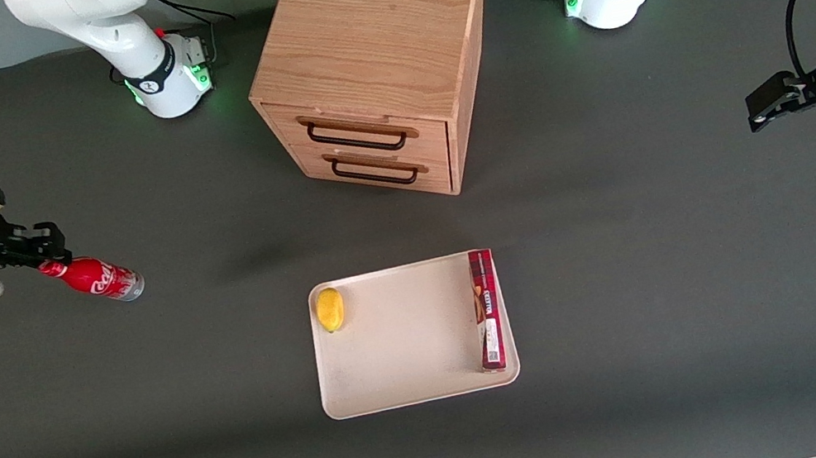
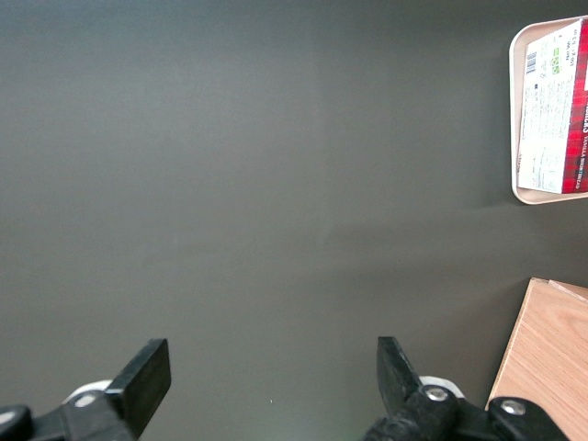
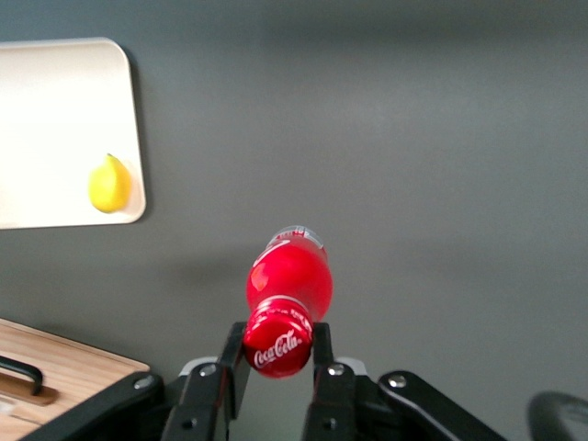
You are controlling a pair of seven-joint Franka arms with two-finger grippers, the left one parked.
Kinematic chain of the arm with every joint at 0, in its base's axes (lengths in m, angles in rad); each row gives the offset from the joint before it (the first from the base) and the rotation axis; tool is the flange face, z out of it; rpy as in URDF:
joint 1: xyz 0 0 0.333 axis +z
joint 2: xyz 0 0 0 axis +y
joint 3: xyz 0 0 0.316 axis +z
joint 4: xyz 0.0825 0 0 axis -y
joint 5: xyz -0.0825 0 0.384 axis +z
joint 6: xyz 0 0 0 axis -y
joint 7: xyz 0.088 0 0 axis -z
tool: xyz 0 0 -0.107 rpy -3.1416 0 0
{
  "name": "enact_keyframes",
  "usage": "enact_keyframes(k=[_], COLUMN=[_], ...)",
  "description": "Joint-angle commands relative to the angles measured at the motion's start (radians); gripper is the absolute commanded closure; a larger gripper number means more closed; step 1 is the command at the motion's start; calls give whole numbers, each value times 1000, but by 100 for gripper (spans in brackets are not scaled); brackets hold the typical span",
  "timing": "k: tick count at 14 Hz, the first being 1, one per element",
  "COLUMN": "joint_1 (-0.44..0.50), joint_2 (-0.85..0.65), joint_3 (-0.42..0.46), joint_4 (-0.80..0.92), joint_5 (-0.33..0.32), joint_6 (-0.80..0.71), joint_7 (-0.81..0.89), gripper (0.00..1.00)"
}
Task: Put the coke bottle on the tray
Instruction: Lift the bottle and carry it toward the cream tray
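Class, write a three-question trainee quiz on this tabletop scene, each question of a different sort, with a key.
1. True or false: the small red coke bottle lies on the flat cream-white tray.
2. The right gripper has its fingers shut on the bottle's: A) cap B) clear base C) label
3. Fill in: on the tray are a long red box and a yellow ____.

Key: 1 false, the gripper holds it toward the working arm's end of the table; 2 A; 3 lemon.

White right robot arm with silver wrist reaching high over the working arm's end of the table, black two-finger gripper (image 1: 53,256) (image 3: 275,356), fingers (image 3: 233,354) closed on the cap of the small red coke bottle (image 1: 99,278) (image 3: 288,278)
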Motion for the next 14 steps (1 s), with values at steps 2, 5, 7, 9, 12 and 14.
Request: enact_keyframes(k=[2, 5, 7, 9, 12, 14], joint_1=[42, 166, 248, 305, 380, 409], joint_2=[168, 380, 504, 625, 718, 753], joint_3=[41, 38, 21, 11, -32, -45], joint_4=[215, 430, 556, 677, 736, 736], joint_5=[-28, -67, -82, -97, -97, -97], joint_6=[-46, -46, -43, -29, 73, 139], joint_7=[193, 423, 548, 645, 722, 764], gripper=[100, 100, 100, 100, 100, 100])
